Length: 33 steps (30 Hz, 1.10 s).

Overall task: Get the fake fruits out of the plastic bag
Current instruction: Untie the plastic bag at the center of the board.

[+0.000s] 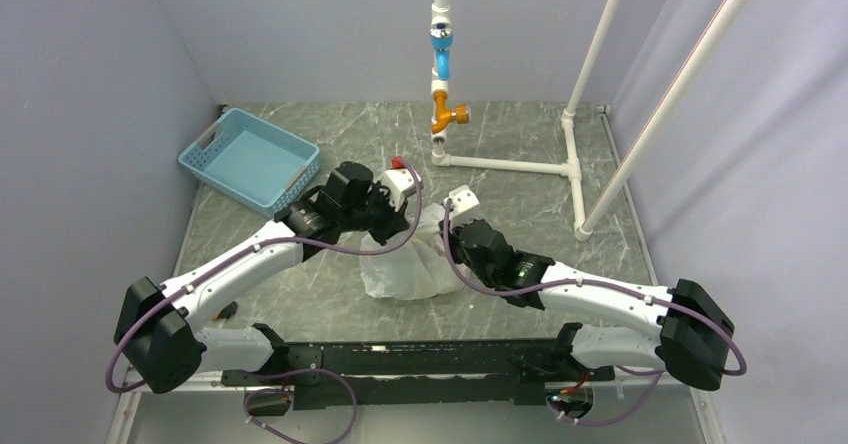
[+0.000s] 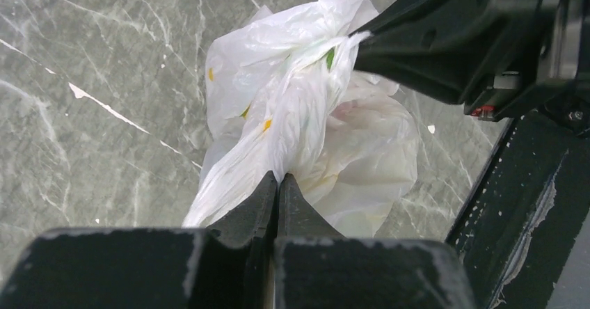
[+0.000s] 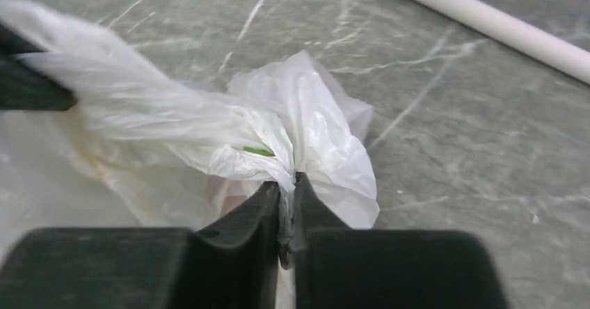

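Observation:
The plastic bag (image 1: pixel 405 269) lies crumpled in the middle of the table, white and translucent with small yellow-green marks. My left gripper (image 1: pixel 400 232) is shut on a twisted strip of its film (image 2: pixel 306 107). My right gripper (image 1: pixel 447 239) is shut on another gathered fold of the bag (image 3: pixel 320 128). In the left wrist view my left gripper (image 2: pixel 278 177) pinches the film, and the right gripper (image 2: pixel 362 41) holds the far end. The right wrist view has its own gripper (image 3: pixel 292 178) closed over bunched film. The fake fruits are hidden inside; only a faint pink tint shows through.
A blue lattice basket (image 1: pixel 250 157) stands at the back left. A white pipe frame (image 1: pixel 505 164) with an orange valve (image 1: pixel 447 116) rises behind the bag, and its floor pipe (image 3: pixel 487 20) runs near the right gripper. A black rail (image 1: pixel 420 359) lines the near edge.

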Motion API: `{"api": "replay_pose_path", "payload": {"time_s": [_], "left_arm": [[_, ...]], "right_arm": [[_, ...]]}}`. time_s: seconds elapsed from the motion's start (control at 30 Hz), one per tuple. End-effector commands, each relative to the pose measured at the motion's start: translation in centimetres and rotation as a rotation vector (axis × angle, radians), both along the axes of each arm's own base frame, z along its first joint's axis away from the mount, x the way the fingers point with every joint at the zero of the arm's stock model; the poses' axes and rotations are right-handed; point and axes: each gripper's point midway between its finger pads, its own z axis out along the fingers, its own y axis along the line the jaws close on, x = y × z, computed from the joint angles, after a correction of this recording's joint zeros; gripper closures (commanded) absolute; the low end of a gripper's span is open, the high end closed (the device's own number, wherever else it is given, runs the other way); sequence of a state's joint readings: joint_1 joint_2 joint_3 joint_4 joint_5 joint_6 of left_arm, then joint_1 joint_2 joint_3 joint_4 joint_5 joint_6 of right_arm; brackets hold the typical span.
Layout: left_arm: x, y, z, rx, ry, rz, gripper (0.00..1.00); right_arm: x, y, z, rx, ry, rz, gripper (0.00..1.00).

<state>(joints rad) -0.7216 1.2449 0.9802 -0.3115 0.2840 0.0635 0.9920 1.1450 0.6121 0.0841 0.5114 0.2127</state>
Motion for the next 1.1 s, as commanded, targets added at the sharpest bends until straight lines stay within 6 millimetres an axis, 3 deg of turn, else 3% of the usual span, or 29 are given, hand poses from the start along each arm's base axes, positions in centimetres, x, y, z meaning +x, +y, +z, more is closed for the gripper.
{"api": "replay_pose_path", "payload": {"time_s": [0.0,0.1,0.2,0.33,0.43,0.57,0.7,0.77,0.87,1.07], "left_arm": [[1.4,1.0,1.5,-0.016,-0.086,0.086,1.0],[2.8,2.4,1.5,0.021,-0.116,0.196,1.0],[3.6,3.7,1.9,0.037,-0.155,0.28,1.0],[3.5,4.3,3.0,0.01,-0.19,0.298,1.0],[3.0,4.2,3.5,-0.009,-0.201,0.276,0.98],[2.5,4.1,4.3,-0.027,-0.219,0.244,0.59],[2.1,4.3,5.1,-0.047,-0.24,0.241,0.21],[2.1,4.4,5.5,-0.061,-0.255,0.241,0.1],[2.0,3.7,5.3,-0.065,-0.247,0.2,0.01],[1.5,1.4,2.8,-0.005,-0.13,0.078,0.05]], "right_arm": [[1.8,-5.0,0.9,0.025,-0.061,-0.337,0.99],[1.5,-6.6,0.6,0.087,-0.057,-0.403,1.0],[1.2,-6.7,0.3,0.149,-0.029,-0.402,1.0],[0.9,-4.6,0.3,0.223,0.038,-0.268,1.0],[0.2,-2.8,1.3,0.252,0.043,-0.134,1.0],[-1.5,0.1,2.8,0.245,0.017,0.12,1.0],[-2.3,1.6,3.6,0.205,0.006,0.247,1.0],[-2.6,2.2,4.0,0.192,0.002,0.299,1.0],[-2.9,2.8,4.3,0.185,-0.002,0.346,1.0],[-3.4,3.5,4.3,0.205,0.008,0.383,1.0]]}}
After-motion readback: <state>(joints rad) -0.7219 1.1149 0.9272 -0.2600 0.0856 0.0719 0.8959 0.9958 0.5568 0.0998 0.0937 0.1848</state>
